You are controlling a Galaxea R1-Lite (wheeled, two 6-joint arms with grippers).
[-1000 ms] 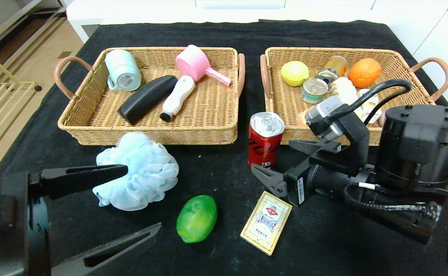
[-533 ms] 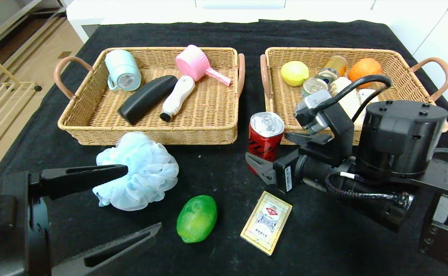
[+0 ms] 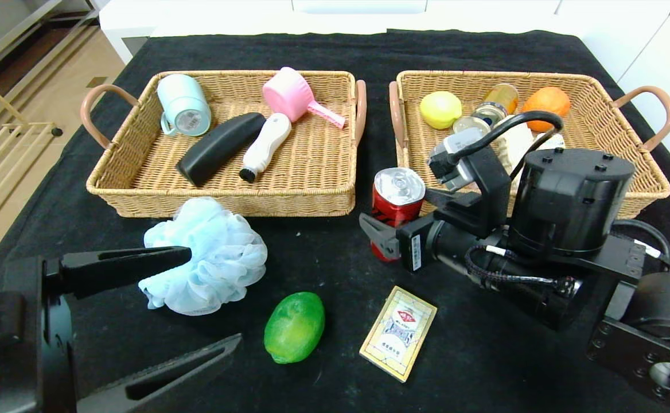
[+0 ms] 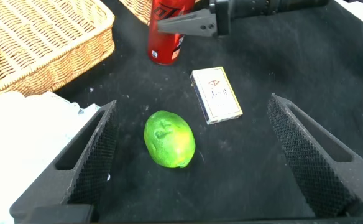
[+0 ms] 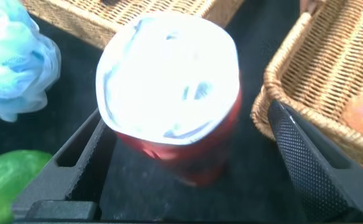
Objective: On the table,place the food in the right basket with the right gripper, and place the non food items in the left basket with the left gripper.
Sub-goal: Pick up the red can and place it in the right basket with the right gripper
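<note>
The red soda can [image 3: 395, 203] stands on the black table [image 3: 335, 51] before the right basket [image 3: 627, 103]. My right gripper [image 3: 406, 221] is open with one finger on each side of the can [image 5: 175, 112], not closed on it. My left gripper [image 3: 206, 298] is open and empty at the near left, above the green fruit [image 4: 169, 139]. The light-blue pouf [image 3: 206, 255] lies beside its far finger. The green fruit [image 3: 294, 326] and the card box [image 3: 398, 332] lie at the front. A pale bread loaf [image 3: 515, 140] shows partly behind the right arm; the carton is hidden.
The left basket [image 3: 140, 189] holds a mint cup, a pink scoop, a black bottle and a white brush. The right basket holds a yellow fruit [image 3: 440, 109], an orange [image 3: 546, 100] and tins. The right basket's front wall [image 5: 318, 93] is close to the right gripper's far finger.
My right gripper has moved left and forward, and its fingers now flank the soda can. The left arm and the loose objects have not moved.
</note>
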